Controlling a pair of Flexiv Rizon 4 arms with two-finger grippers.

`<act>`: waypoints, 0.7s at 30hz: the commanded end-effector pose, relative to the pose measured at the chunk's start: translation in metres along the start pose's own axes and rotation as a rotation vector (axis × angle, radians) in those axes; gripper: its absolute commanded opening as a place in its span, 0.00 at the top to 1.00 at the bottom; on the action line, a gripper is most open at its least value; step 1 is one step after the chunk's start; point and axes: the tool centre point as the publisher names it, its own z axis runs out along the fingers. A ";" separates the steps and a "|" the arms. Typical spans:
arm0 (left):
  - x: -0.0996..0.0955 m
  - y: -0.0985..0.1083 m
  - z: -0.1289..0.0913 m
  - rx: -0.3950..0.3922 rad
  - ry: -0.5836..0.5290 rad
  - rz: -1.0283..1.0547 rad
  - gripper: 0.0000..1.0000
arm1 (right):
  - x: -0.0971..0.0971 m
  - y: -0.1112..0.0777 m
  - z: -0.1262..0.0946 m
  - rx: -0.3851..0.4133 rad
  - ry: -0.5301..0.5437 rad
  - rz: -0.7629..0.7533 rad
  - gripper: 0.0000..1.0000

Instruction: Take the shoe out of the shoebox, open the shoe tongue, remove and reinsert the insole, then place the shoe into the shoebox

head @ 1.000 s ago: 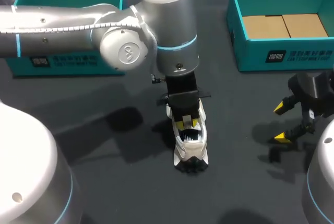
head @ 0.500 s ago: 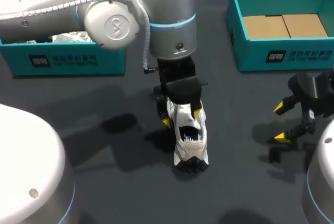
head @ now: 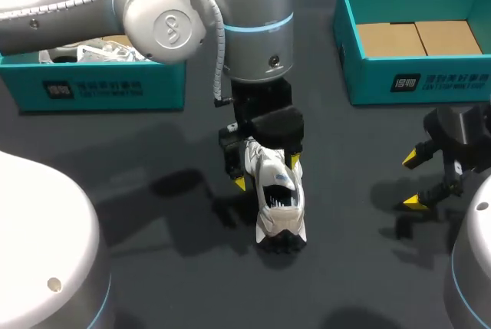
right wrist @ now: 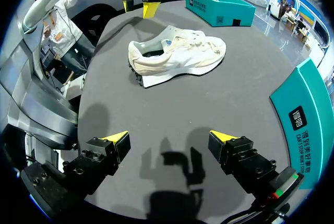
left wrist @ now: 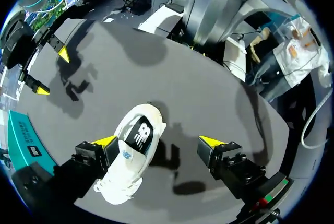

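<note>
— Dark matte table (head: 345, 283) all round. Far left, teal cardboard box (head: 100, 87), white stuff (head: 96, 54) bunched inside, too hidden to name.

— Moving right: left gripper (head: 267, 172) well above the white shoe (head: 278, 206), fingers spread wide. From the wrist, both yellow tips clear of the shoe. Nothing held.

— Shoe out of the box, then, upright on its sole mid-table. Black knobbly tread at the near end, mesh-looking upper, white logo print inside the dark mouth.

— Looks like tongue-opening time. Best to turn the fingers across the mouth, pinch only the soft padded tongue, then lift gently up and forward. Light shoe, likely to skid or tip on that smooth top, so worth pinning the treaded end.

— Further right, second teal box (head: 368, 80), open, flat brown card lining the bottom. Stiff walls, square corners.

— And far right, right gripper (head: 413, 181) well above the table, fingers parted, empty, well apart from the shoe. Handy for that bracing job.
</note>
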 end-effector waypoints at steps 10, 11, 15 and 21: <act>0.017 -0.018 0.008 -0.059 -0.194 -0.545 0.00 | 0.002 0.000 -0.001 0.002 -0.003 0.001 0.00; 0.017 -0.018 0.008 -0.059 -0.194 -0.545 0.00 | 0.002 0.000 -0.001 0.002 -0.003 0.001 0.00; 0.017 -0.018 0.011 -0.043 -0.190 -0.562 0.00 | 0.002 0.000 -0.001 0.002 -0.003 0.001 0.00; 0.010 -0.022 0.024 -0.035 -0.185 -0.657 0.00 | 0.002 0.000 -0.001 0.002 -0.003 0.001 0.00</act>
